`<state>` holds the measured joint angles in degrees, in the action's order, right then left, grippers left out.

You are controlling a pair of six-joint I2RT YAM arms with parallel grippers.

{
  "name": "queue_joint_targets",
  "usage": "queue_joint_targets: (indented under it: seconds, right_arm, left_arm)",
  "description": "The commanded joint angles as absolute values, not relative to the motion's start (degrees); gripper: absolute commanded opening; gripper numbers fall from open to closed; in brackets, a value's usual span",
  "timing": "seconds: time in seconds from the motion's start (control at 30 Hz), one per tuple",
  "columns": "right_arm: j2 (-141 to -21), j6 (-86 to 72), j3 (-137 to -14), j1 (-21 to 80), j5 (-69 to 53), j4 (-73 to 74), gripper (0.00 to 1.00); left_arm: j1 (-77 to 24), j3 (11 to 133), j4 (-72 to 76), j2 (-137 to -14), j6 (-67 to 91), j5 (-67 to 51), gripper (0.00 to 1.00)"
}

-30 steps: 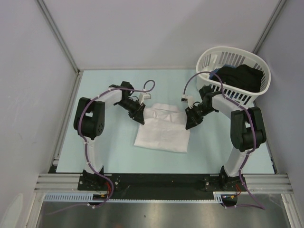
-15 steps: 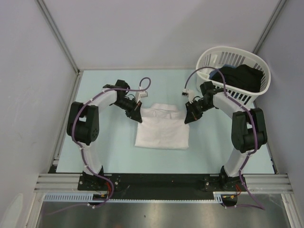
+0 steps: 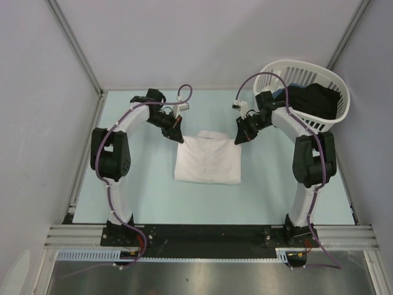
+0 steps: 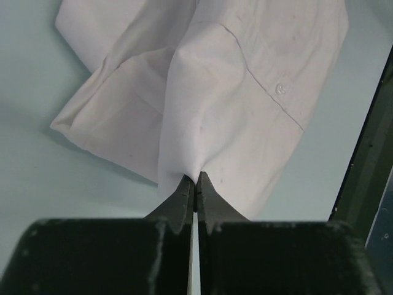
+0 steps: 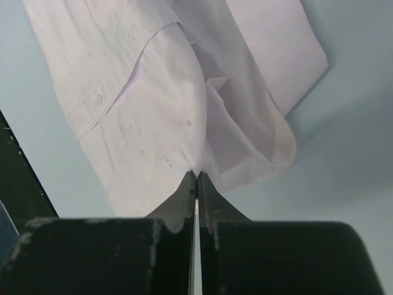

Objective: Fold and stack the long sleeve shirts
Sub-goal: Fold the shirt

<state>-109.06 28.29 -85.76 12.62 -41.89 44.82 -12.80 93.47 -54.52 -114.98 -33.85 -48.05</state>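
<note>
1. Pale blue-green bench point(image 3: 147, 190) lies under both arms, with plain grey walls point(image 3: 202, 43) on three sides.
2. At the left jaws, the two black fingers are pressed together on a pinch of white cloth. The left wrist view shows the fabric drawn into a narrow peak right at their tips.
3. At the right jaws the picture is the same: the fingers are closed tight on a fold of the same cloth, which rises to a point between them.
4. The cloth is the long sleeve shirt point(image 3: 207, 161), plain white and folded into a rough rectangle. It sits mid-bench between the two arms, with its far corners at the jaws.
5. In the left wrist view the long sleeve shirt point(image 4: 245, 110) spreads away from the tips, a small button point(image 4: 280, 88) shows on a stitched strip, and a shadow falls on the bench beneath its raised edge.
6. In the right wrist view the long sleeve shirt point(image 5: 147, 110) hangs in layered folds, again with a shadow under the lifted side.
7. The left arm point(image 3: 110, 153) and right arm point(image 3: 313, 160) curve inward from the near edge, and purple cables point(image 3: 184, 92) loop above their wrists.
8. A white slatted basket point(image 3: 295, 62) stands at the far right corner, well apart from the shirt, with dark clothes point(image 3: 316, 101) inside.
</note>
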Motion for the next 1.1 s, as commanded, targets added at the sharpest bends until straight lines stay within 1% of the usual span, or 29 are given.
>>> queue_joint_targets:
  seconds: [0.0, 0.3, 0.5, 0.6, 0.67, 0.73, 0.8, 0.9, 1.07]
  right_arm:
    - [-111.18, 28.74, -91.22, 11.52, -41.4, 45.09, 0.0]
    - [-116.45, 26.54, -93.78, 9.67, -40.25, 41.75, 0.0]
    - [-123.11, 24.26, -94.92, 9.93, -36.22, 35.96, 0.0]
    - [-125.59, 25.4, -95.45, 10.81, -33.84, 35.42, 0.0]
    - [-127.09, 25.32, -94.31, 11.6, -32.09, 34.98, 0.0]
    - [-128.75, 26.27, -96.23, 12.3, -31.11, 37.17, 0.0]
    - [-128.41, 26.63, -95.8, 12.48, -30.76, 36.74, 0.0]
    - [-127.01, 28.82, -93.87, 13.09, -30.59, 36.74, 0.0]
    - [-126.47, 30.41, -91.5, 15.72, -31.72, 39.46, 0.0]
  left_arm:
    - [-11.78, 99.57, -55.9, -118.38, -32.87, -48.52, 0.0]
    - [-11.07, 105.72, -54.23, -123.48, -30.5, -45.62, 0.0]
    - [-11.25, 110.39, -52.56, -130.6, -25.41, -43.07, 0.0]
    - [-11.34, 111.09, -53.08, -134.11, -23.12, -41.66, 0.0]
    - [-11.51, 110.57, -53.26, -135.52, -22.33, -40.61, 0.0]
    - [-11.95, 109.69, -53.61, -135.62, -22.24, -39.91, 0.0]
    - [-12.56, 107.32, -53.44, -135.0, -22.85, -38.76, 0.0]
    - [-12.92, 103.46, -53.26, -132.82, -23.38, -38.76, 0.0]
    - [-13.45, 93.09, -52.91, -127.72, -24.96, -38.85, 0.0]
